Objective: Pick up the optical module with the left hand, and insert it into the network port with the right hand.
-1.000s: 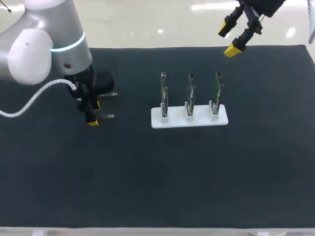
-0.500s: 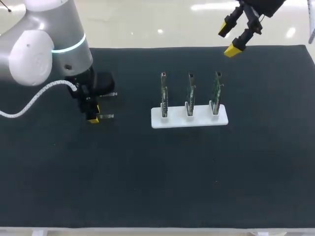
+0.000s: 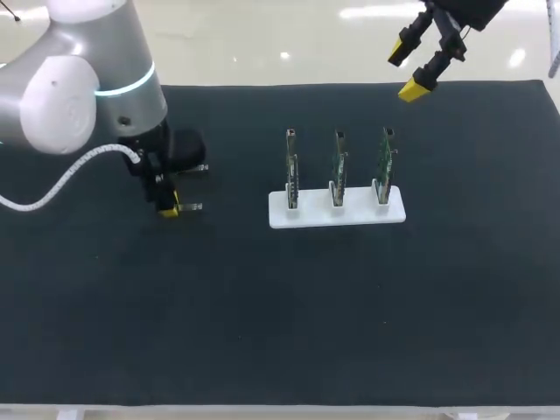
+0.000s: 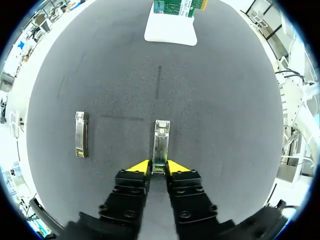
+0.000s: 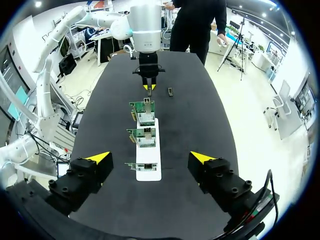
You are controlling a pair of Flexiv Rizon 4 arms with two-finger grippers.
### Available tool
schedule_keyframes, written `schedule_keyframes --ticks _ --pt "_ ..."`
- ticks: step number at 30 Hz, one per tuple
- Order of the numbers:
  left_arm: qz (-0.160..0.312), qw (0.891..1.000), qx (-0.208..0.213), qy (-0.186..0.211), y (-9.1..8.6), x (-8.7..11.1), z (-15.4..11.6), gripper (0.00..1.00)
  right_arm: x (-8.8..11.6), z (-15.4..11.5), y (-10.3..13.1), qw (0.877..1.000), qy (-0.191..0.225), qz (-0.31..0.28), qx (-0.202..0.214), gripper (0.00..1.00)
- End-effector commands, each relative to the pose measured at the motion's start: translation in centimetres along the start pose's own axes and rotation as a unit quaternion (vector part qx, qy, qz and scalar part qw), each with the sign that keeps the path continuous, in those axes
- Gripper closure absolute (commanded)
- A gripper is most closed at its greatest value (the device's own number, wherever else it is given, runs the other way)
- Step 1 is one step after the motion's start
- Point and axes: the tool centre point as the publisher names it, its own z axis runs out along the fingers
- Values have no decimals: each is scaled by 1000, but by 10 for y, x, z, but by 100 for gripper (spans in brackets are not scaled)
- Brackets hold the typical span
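Head view, left of centre: left gripper (image 3: 168, 208), fingers closing around rear end of optical module (image 3: 190, 207), low over table (image 3: 262, 306). Upper right: right gripper (image 3: 409, 68), fingers apart. Advice: lift straight, keep module level.

Legible text: none | optical module (image 4: 161, 142) and circuit boards (image 3: 338, 166): any markings are showing too small to read | signs, numbers: none reading clearly
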Motion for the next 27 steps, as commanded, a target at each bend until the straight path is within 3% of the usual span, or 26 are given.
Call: schedule_keyframes --ticks 1,7,10,13,18,21,27 --pt "1 1000 1 2 2 -2 1 100 0 0 1 1000 -1 -1 1 0" --pt "4 1000 0 -11 0 -4 -8 100 0 0 1 1000 -1 -1 1 0" --pt "8 999 6 -35 -4 -5 -23 100 0 0 1 1000 -1 -1 1 0" --pt "31 996 3 -84 -15 -7 -45 100 0 0 1 1000 -1 -1 1 0" --pt "67 980 15 -184 -35 -12 -99 100 0 0 1 1000 -1 -1 1 0" --pt "81 971 22 -225 -43 -16 -123 100 0 0 1 1000 -1 -1 1 0" --pt "107 939 31 -324 -60 -22 -183 100 0 0 1 1000 -1 -1 1 0"
